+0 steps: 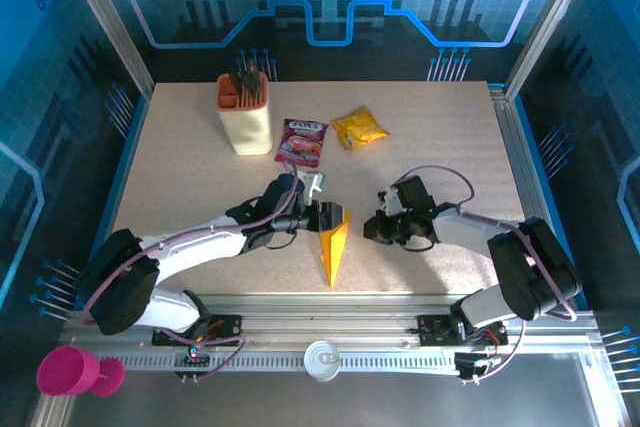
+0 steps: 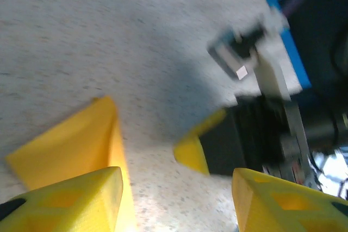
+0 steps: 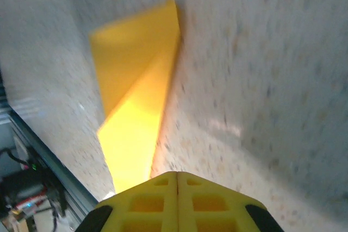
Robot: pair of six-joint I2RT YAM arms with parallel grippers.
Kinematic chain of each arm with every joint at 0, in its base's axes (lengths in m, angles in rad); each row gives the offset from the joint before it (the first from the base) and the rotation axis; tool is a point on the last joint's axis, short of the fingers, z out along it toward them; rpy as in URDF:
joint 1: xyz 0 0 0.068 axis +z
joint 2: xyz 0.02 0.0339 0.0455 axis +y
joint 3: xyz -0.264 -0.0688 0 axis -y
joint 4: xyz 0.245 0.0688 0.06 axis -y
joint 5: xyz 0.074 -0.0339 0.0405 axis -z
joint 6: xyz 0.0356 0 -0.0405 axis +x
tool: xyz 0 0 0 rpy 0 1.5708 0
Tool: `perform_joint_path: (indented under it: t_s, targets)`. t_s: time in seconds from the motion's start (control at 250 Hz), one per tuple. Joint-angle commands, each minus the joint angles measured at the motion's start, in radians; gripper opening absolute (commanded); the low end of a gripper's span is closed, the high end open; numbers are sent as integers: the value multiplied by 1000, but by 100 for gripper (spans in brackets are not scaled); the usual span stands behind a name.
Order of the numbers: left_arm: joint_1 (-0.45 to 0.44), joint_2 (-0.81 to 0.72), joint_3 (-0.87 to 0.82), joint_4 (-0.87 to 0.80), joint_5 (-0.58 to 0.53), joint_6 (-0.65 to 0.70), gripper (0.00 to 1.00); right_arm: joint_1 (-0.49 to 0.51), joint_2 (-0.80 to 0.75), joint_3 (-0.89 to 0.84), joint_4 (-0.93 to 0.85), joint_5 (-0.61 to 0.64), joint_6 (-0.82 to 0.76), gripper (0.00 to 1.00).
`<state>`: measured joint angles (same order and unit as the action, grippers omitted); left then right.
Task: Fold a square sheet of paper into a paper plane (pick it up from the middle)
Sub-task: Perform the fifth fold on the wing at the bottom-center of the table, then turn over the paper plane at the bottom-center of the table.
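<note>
Orange-yellow paper plane (image 1: 333,247), a narrow creased dart, lies on the speckled beige table (image 1: 190,177) near the middle of its near edge, tip toward that edge. Left gripper (image 1: 322,215) is at the plane's wide far end, its yellow fingers (image 2: 81,199) spread apart with bare table between them and nothing clamped; right gripper (image 1: 372,228) is just right of that end, jaws pressed together, empty, off the paper. Beige holder (image 1: 247,117), purple printed packet (image 1: 302,140) and crinkled yellow snack packet (image 1: 358,128) sit well apart toward the far edge.
</note>
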<state>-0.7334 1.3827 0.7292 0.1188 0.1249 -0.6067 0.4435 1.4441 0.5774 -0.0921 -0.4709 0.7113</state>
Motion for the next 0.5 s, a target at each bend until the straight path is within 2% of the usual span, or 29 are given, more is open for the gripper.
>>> perform_joint_path:
  t_s: [0.0, 0.072, 0.164, 0.328, 0.499]
  targets:
    - [40, 11, 19, -219, -93, -38, 56, 49, -35, -32, 78, 44, 47, 6]
    - [76, 33, 14, -248, -96, -64, 56, 71, -28, -46, 105, 54, 64, 5]
    - [110, 68, -13, -198, -39, -83, 54, 88, -3, -49, 145, 52, 77, 3]
    - [114, 127, -10, -151, 22, -76, 51, 106, 53, -36, 194, 43, 95, 0]
    - [113, 187, 10, -148, 21, -82, 48, 115, 87, -24, 235, 23, 112, 0]
